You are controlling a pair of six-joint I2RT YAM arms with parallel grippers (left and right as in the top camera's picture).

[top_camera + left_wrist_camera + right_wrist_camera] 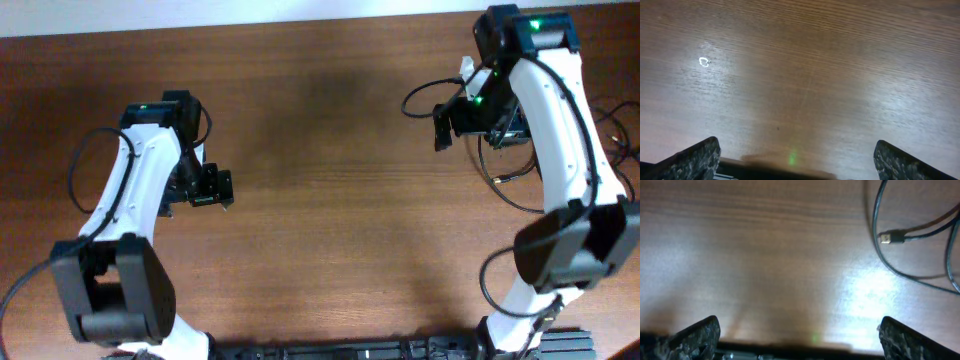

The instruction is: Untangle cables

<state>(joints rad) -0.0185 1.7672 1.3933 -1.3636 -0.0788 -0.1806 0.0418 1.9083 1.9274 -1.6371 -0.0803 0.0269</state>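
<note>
Thin black cables (497, 186) loop on the wooden table under and beside my right arm, and more lie at the right edge (622, 130). In the right wrist view the cable loops (879, 255) show at the upper right, with one small plug connector (886, 238) lying free. My right gripper (800, 330) is open and empty, above bare wood to the left of the cables; it also shows in the overhead view (445, 125). My left gripper (800, 150) is open and empty over bare table at the left (212, 188), far from the cables.
A small white mark (704, 62) is on the wood ahead of the left gripper. The thicker black wires of both arms arc beside them (75, 170). The table's far edge runs along the top of the overhead view.
</note>
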